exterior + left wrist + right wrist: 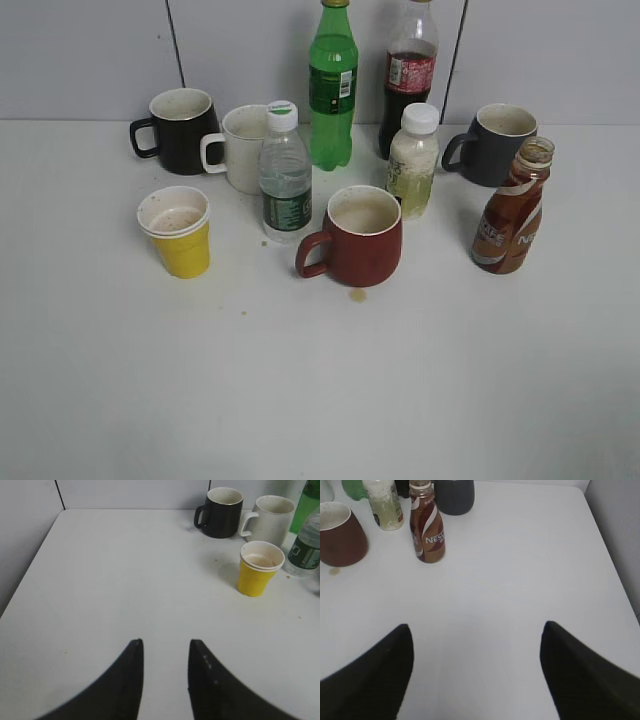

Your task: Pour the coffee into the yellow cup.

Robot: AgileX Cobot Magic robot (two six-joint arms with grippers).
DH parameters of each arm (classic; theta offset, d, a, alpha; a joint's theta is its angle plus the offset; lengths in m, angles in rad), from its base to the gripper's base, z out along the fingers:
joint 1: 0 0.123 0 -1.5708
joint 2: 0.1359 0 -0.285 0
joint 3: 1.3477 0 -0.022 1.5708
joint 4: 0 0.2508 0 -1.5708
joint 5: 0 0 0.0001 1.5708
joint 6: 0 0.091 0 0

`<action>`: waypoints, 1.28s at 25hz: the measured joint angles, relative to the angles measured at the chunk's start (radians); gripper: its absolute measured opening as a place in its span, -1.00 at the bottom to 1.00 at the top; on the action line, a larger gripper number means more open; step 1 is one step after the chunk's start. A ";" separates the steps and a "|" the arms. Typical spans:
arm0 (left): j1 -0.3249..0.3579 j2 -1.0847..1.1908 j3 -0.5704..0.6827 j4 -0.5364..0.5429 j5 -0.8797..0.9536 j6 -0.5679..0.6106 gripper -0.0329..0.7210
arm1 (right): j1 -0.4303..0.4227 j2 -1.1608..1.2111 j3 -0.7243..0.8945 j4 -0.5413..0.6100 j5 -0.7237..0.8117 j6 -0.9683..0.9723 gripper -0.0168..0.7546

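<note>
The coffee bottle (512, 210), curvy brown plastic with a lettered label and no cap, stands upright at the right of the table; it also shows in the right wrist view (426, 530). The yellow cup (178, 231), with a white rim and stained inside, stands at the left; it also shows in the left wrist view (258, 569). My left gripper (165, 642) is open and empty over bare table, well short of the cup. My right gripper (477, 626) is wide open and empty, short of the bottle. Neither gripper shows in the exterior view.
A red mug (356, 236) stands in the middle, with a water bottle (285, 175), white mug (240, 148) and black mug (178, 130) behind. A green bottle (332, 85), cola bottle (408, 75), pale drink bottle (413, 160) and grey mug (495, 143) stand near the wall.
</note>
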 joint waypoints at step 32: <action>0.000 0.000 0.000 0.000 0.000 0.000 -0.28 | 0.000 0.000 0.000 0.000 0.000 0.000 0.57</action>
